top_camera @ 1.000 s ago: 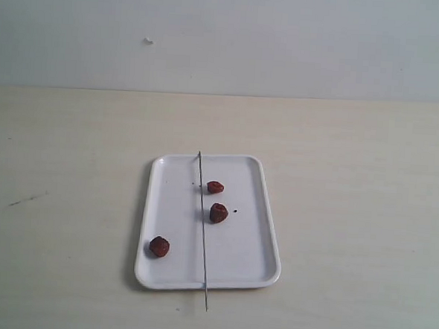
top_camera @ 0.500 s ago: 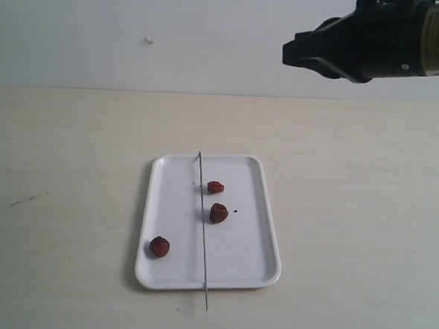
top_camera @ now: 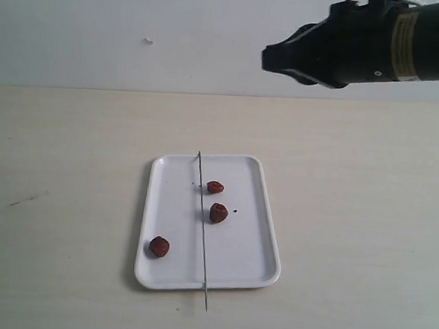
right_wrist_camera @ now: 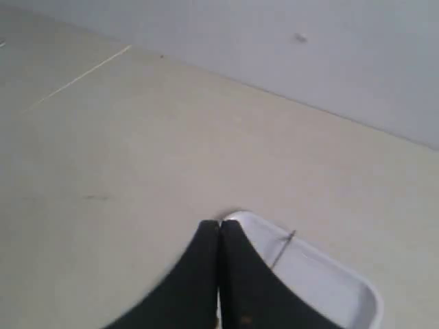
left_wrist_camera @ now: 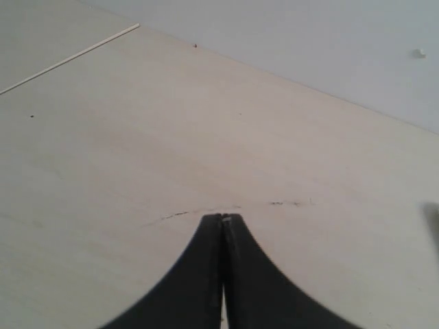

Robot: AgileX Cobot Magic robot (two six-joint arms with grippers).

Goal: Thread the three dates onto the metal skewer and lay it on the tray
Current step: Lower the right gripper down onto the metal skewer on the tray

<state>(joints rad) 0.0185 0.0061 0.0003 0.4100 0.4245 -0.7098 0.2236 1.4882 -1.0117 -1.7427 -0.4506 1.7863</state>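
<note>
The white tray lies in the middle of the table. Three dates rest on it: one at the far side, one in the centre, one near the front left corner. The metal skewer lies lengthwise across the tray, and its near tip sticks out over the front rim. My right arm hangs high at the upper right, far above the tray. My right gripper is shut and empty, with the tray and the skewer's end beyond it. My left gripper is shut over bare table.
The pale wooden table spreads wide around the tray, with a small dark scuff at the left. A light grey wall stands behind the table's far edge.
My right arm has come into the exterior view from the upper right and moved further left. The tray, dates and skewer have not moved.
</note>
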